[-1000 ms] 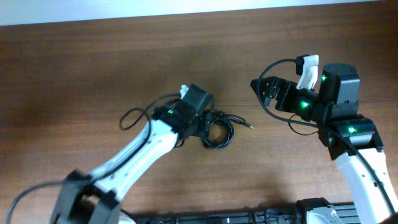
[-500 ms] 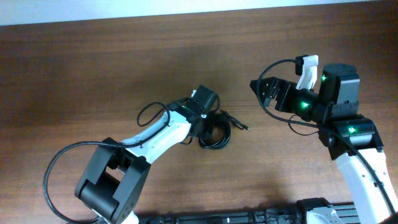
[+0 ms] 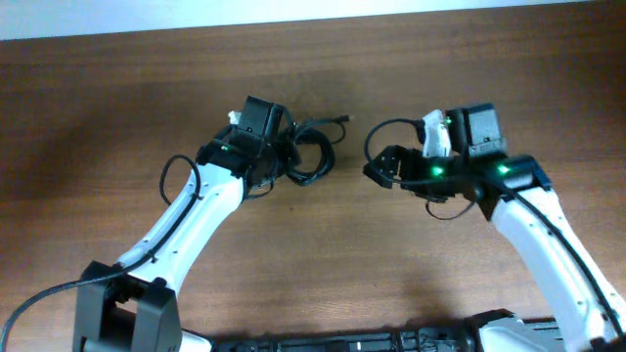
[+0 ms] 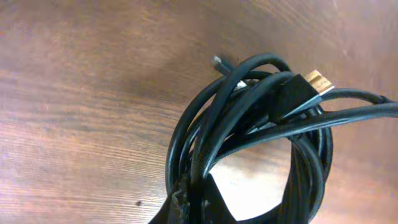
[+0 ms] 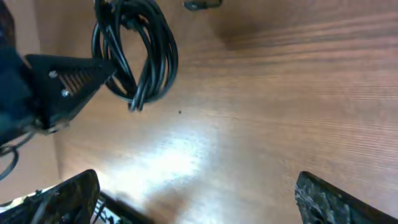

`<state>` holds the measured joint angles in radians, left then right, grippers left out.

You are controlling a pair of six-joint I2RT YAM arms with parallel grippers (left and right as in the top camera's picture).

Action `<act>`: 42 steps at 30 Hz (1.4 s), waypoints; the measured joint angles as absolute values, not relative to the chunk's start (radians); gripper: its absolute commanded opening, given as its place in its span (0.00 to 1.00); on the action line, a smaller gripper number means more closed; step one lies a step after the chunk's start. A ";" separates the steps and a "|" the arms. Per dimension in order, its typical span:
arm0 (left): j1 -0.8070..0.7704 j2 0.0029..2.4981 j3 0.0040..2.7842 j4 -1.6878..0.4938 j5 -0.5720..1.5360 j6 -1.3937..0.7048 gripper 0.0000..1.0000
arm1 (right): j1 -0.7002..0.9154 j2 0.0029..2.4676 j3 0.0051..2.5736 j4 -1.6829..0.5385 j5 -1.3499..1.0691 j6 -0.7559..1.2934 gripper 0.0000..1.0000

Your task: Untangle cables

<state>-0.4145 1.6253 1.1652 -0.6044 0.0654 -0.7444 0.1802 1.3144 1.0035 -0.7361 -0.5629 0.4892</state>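
The cables (image 3: 313, 158) are thin black cords wound into one small coil, with a plug end (image 3: 342, 119) sticking out toward the back. My left gripper (image 3: 290, 161) is shut on the coil's left side. In the left wrist view its dark fingers (image 4: 186, 208) pinch several strands of the cables (image 4: 249, 102), and a gold-tipped plug (image 4: 320, 79) shows at the upper right. My right gripper (image 3: 380, 168) stands open just right of the coil with nothing between its fingers. In the right wrist view the cables (image 5: 149, 56) hang from the left gripper (image 5: 68, 78), well ahead of my open right gripper (image 5: 199, 205).
The brown wooden table (image 3: 117, 108) runs to a pale back edge (image 3: 293, 20). Thicker black wires (image 3: 377, 132) loop off the left arm (image 3: 171, 176) and the right arm. A dark base bar (image 3: 352, 342) lies along the front edge.
My left gripper has shut on the coil and carried it back and to the left. The right arm has swung left toward the coil, its jaws still wide.
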 measured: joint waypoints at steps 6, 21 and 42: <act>-0.414 1.613 1.165 -0.555 0.236 -0.401 0.00 | 0.236 1.328 1.003 -0.597 -0.528 0.366 0.78; -0.416 1.570 1.165 -0.495 0.518 -0.283 0.00 | 0.450 1.333 1.003 -0.551 0.018 0.358 0.66; -0.434 1.541 1.167 -0.477 0.265 -0.676 0.00 | 0.211 1.377 1.003 -0.434 -1.198 0.130 0.04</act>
<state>-0.4335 1.5406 1.1671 -0.4770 0.2646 -0.6758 0.2108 1.3773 1.0031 -0.4335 -1.1980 0.1299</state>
